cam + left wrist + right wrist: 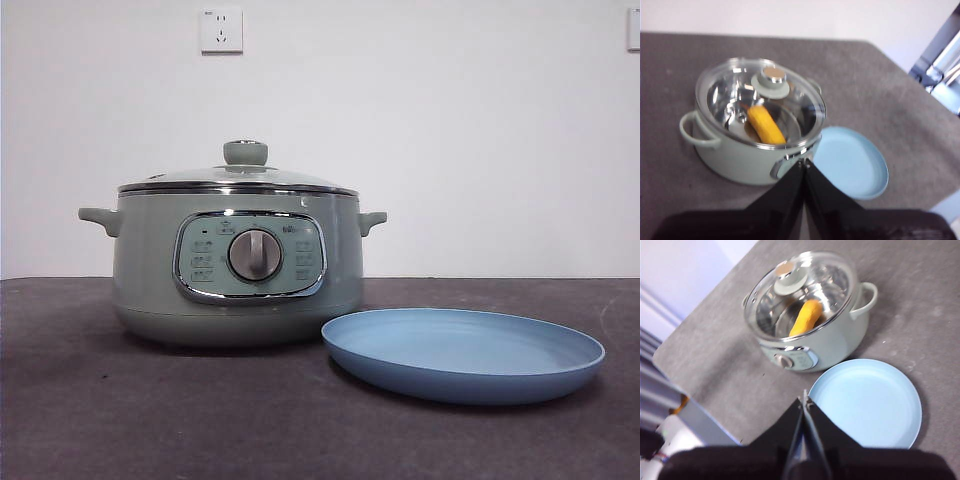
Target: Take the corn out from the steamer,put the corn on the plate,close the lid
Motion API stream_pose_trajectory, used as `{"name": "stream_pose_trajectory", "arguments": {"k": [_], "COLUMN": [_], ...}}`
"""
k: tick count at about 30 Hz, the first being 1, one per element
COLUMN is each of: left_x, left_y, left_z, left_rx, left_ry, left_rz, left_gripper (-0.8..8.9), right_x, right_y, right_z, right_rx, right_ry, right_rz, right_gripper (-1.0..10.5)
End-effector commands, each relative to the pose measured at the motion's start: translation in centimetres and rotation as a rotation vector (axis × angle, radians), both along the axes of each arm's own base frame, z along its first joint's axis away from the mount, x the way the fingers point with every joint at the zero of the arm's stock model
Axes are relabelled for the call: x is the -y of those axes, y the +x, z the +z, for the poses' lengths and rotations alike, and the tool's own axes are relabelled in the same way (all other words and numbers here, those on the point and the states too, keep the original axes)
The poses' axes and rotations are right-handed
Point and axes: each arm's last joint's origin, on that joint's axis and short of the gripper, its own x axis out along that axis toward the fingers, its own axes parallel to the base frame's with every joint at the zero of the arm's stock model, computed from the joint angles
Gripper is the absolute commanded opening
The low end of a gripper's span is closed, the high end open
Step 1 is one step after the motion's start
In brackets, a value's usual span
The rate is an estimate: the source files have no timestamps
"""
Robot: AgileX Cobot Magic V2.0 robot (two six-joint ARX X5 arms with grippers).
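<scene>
- The corn (766,125) lies inside the steamer (237,268), seen through the glass from both wrist views; it rests on the metal insert, tilted across the pot's inside, touching no gripper.
- The lid (239,178) sits closed on the steamer's rim, its pale green knob (245,152) upright at the centre.
- The steamer stands on the dark grey counter (120,420), away from its edges; its control panel and silver dial (255,255) face the front view.
- The plate (463,353) lies flat on the counter just beside the steamer, on the panel side; nothing lies in it.
- The left gripper (804,165) hangs above the counter with jaws pressed together, holding nothing.
- The right gripper (805,402) hangs high above the counter, short of the plate; jaws likewise closed together, holding nothing.
</scene>
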Motion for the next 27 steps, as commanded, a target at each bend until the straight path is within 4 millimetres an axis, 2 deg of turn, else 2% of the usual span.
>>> {"name": "stream_pose_trajectory", "arguments": {"k": [1,8,9,10,13,14,15,21,27], "left_x": [0.0,0.0,0.0,0.0,0.0,0.0,0.0,-0.1,0.2], "left_y": [0.1,0.4,0.4,0.4,0.4,0.4,0.4,0.7,2.6], "left_z": [0.2,0.2,0.2,0.2,0.2,0.2,0.2,0.6,0.9], "left_rx": [-0.004,-0.019,-0.019,-0.019,-0.017,-0.015,-0.013,0.039,0.078], "left_ry": [0.044,0.047,0.046,0.047,0.047,0.047,0.047,0.052,0.056], "left_rz": [-0.029,-0.032,-0.032,-0.032,-0.032,-0.032,-0.032,-0.031,-0.060], "left_gripper": [-0.08,0.11,0.58,1.52,5.37,5.90,5.98,5.98,5.98], "right_x": [-0.4,-0.8,-0.8,-0.8,-0.8,-0.7,-0.7,-0.7,-0.8], "right_y": [0.2,0.3,0.3,0.3,0.3,0.3,0.3,0.3,0.3], "right_z": [0.0,-0.1,-0.1,-0.1,-0.1,-0.1,-0.1,-0.1,-0.1], "right_rx": [0.006,-0.007,-0.007,-0.007,-0.010,-0.011,-0.012,-0.012,-0.012], "right_ry": [-0.026,-0.027,-0.027,-0.027,-0.026,-0.026,-0.026,-0.025,-0.025], "right_rz": [0.048,0.071,0.071,0.071,0.067,0.066,0.066,0.065,0.065], "right_gripper": [-0.1,0.4,1.0,1.9,4.7,5.4,5.8,5.7,5.7]}}
